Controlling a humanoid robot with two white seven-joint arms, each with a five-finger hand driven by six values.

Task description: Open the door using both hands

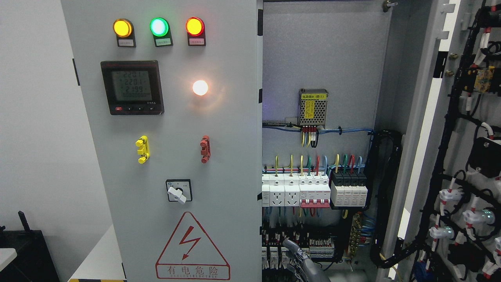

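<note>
2 doors show: the right door point(465, 156) stands swung wide, the left door point(168, 149) shut. 1 robot hand point(303, 262) sits at the bottom edge, right of the left door's upright edge; its side and finger state are unclear.

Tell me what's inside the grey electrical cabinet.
Inside the grey electrical cabinet: a mesh power supply, white breakers, coloured wiring. A robot hand covers some lower terminals.

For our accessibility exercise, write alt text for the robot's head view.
An electrical cabinet with its right door swung open, showing breakers and wiring inside. The closed left door carries four lit lamps, a meter and a warning triangle. A grey robot hand shows at the bottom edge.
</note>
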